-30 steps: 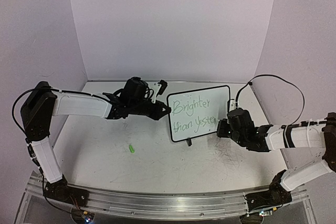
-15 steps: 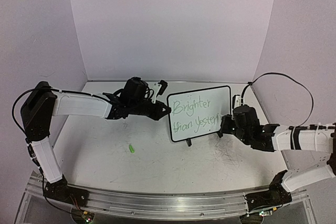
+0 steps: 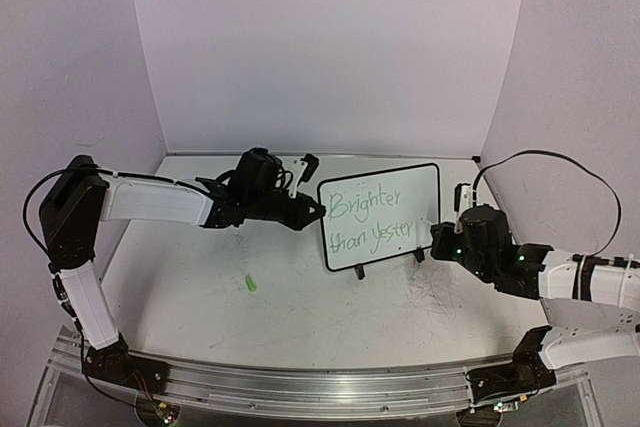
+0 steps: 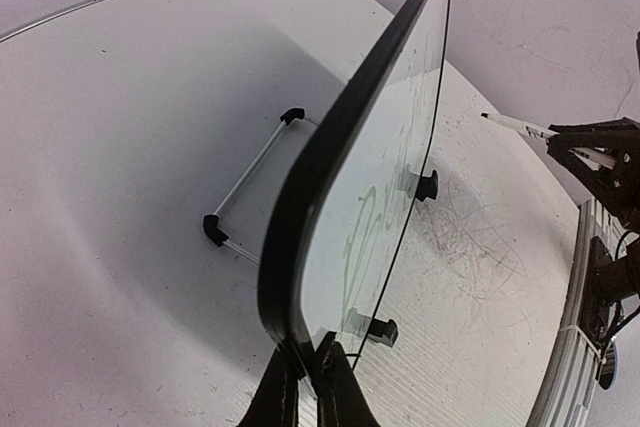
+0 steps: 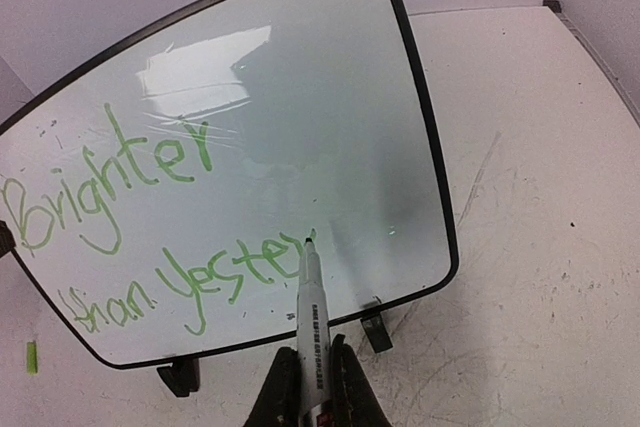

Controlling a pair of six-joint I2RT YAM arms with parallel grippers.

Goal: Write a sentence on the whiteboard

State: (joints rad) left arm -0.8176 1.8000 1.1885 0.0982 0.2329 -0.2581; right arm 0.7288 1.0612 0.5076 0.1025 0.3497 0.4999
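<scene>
On the scuffed white table, the whiteboard stands on its little black feet near the middle, leaning back, with its written face turned toward the right arm. At the board's left edge, the left gripper is pinched closed on the black frame and steadies the board. Opposite it, the right gripper is closed around the marker, whose barrel points at the board. Across the face, the sentence runs in two green lines, "Brighter" above and "than Yester" below, so the last word appears unfinished. The marker tip sits level with the end of "Yester"; the left wrist view shows it held just off the surface, not touching. The step in hand is judged to be a lift between strokes on the second line. The next move calls for setting the tip down just right of the last letter, pressing lightly so the braced board does not tip. A small green piece lies well left of the board (possibly a cap; too small to tell).
</scene>
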